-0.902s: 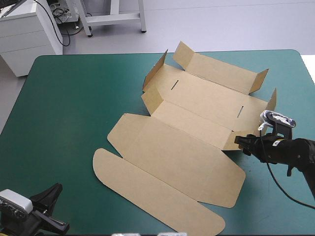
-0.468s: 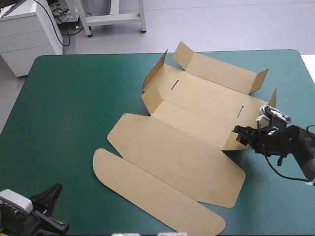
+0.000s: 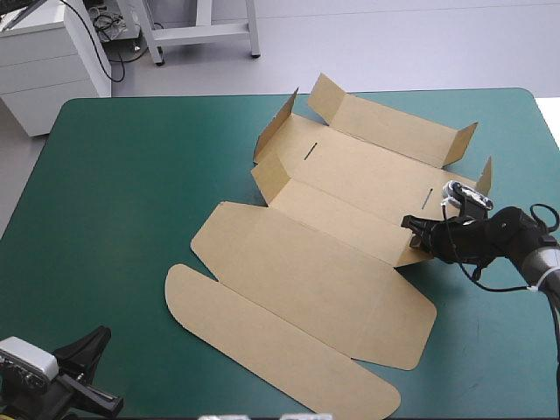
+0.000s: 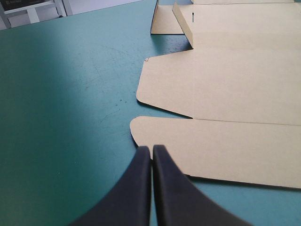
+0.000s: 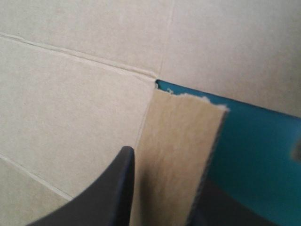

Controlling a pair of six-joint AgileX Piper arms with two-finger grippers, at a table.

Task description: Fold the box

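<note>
Box (image 3: 324, 262): brown cut sheet, lying mid-desk (image 3: 122, 192) on the teal-green cover, mostly flat.
- Far long wall (image 3: 385, 127) of the box is raised, with short end tabs bent up at both of its ends.
- Base panel shows two narrow slots (image 3: 309, 150), one toward each end.
- Lid panel (image 3: 306, 280) and the rounded tuck flap (image 3: 271, 350) lie flat on the cover, on the near side of the box.
- Short flap (image 3: 404, 255) at the right end of the box's near wall stands upright.

Right pincer (image 3: 416, 236): at the box's right end, on that upright flap. In the right wrist view the pincer (image 5: 155, 160) has the flap (image 5: 178, 141) between its black fingers. One finger (image 5: 113, 193) lies against the flap's face and the other is mostly hidden behind it. Partly open at the box, the fingers clearly apart with the board between. The flap's torn top edge is visible, with flat board (image 5: 70, 94) beyond it and the cover on the flap's outer side.

Left pincer (image 3: 98, 337): well apart from the box, off its near-left corner, near the desk's near edge. In the left wrist view the pincer (image 4: 151, 150) is clenched on nothing, its tips meeting in one arch. The rounded end of the tuck flap (image 4: 225, 150) lies just ahead of the tips, and I cannot tell whether they touch it.
</note>
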